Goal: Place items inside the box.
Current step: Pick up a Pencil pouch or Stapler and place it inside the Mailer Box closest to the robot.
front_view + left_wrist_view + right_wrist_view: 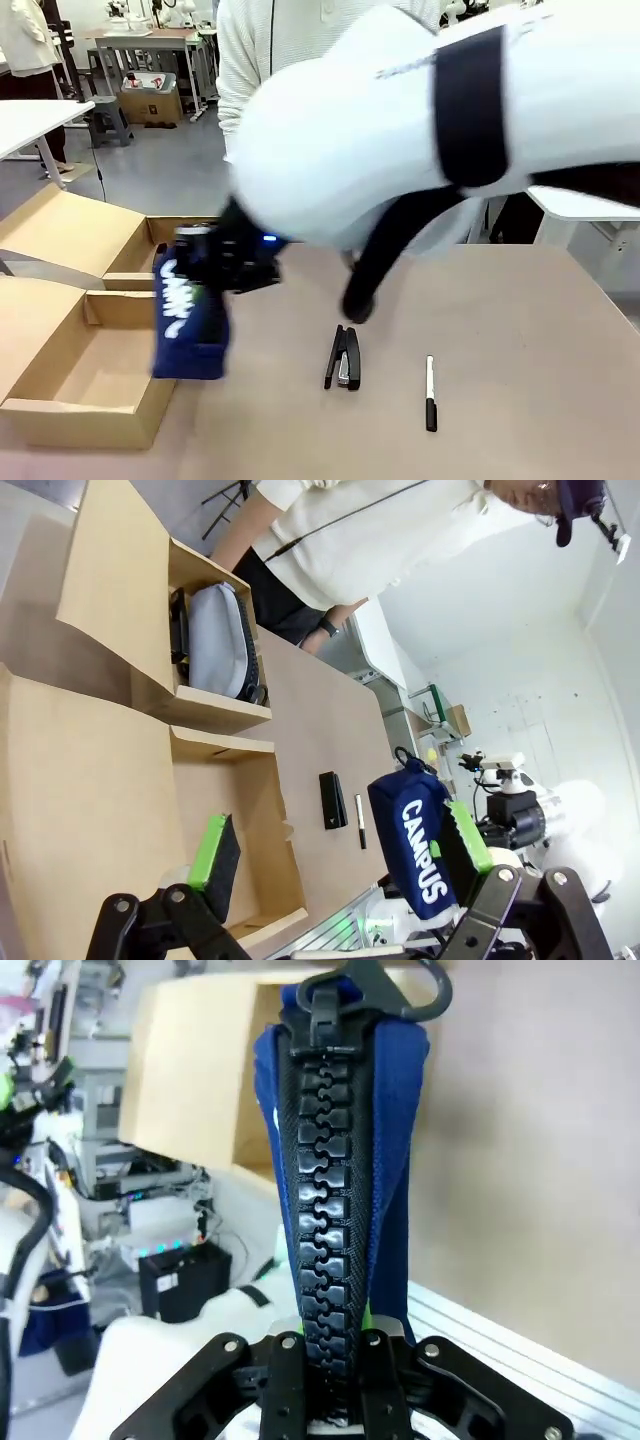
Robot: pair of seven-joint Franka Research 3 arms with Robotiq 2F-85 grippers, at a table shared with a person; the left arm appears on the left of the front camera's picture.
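The table (500,300) carries two open cardboard boxes (75,420). My right arm (400,130) reaches across to the near box's right wall. The far box holds the grey-blue zip pouch (220,640), and the near box looks empty.

The right fingers (283,1380) are clamped tight on the zipper edge of the navy "CAMPUS" pouch (188,330). The pouch hangs upright at the right wall of the near box, and I cannot tell whether it is over the opening yet. The left fingers (215,852) are spread wide with nothing between them, off to the side of the boxes.

A black stapler (343,358) lies on the table to the right of the boxes, and the black-and-white marker (431,393) lies farther right.

I judge I am mid-placement of the navy pouch. Next I need to bring it fully over the near box, lower it past the wall, then release.
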